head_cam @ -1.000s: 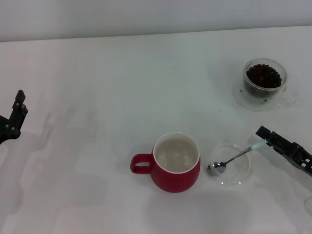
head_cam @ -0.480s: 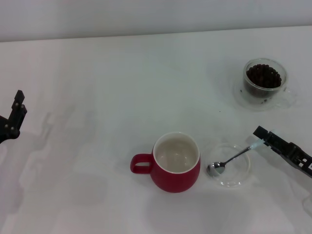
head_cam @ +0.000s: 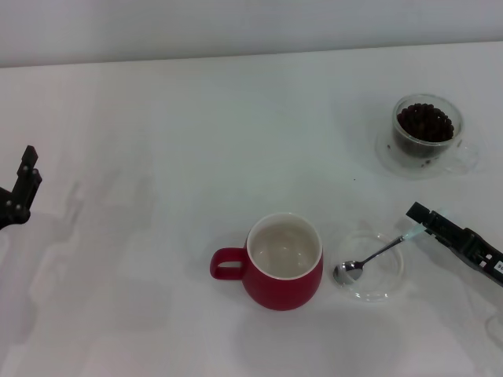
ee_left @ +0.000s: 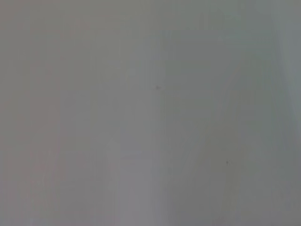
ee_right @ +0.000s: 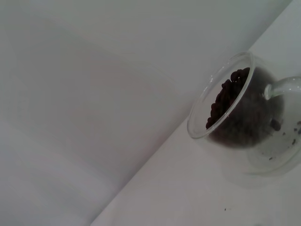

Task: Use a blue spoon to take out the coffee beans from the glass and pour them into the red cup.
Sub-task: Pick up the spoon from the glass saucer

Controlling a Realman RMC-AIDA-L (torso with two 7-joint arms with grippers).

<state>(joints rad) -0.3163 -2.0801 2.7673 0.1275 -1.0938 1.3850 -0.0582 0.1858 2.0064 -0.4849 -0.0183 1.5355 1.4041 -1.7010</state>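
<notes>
head view shows the right gripper (head_cam: 416, 214) at the pale handle tip of the blue spoon (head_cam: 376, 256), whose long axis runs away toward the red cup (head_cam: 284, 271); whether its fingers are apart or together i cannot tell.

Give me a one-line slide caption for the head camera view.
Right gripper at the blue spoon handle on a glass dish, beside the empty red cup; beans wait in the glass.

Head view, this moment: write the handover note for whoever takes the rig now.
Right gripper is at the blue spoon's handle tip; grip state unclear. Left gripper is parked far left.
The spoon's bowl rests in the flat glass dish, beside the red cup, which looks empty.
The coffee beans are mostly in the glass, far right.
Done: approach to the spoon.
Left: lift, scoop, pour.
</notes>
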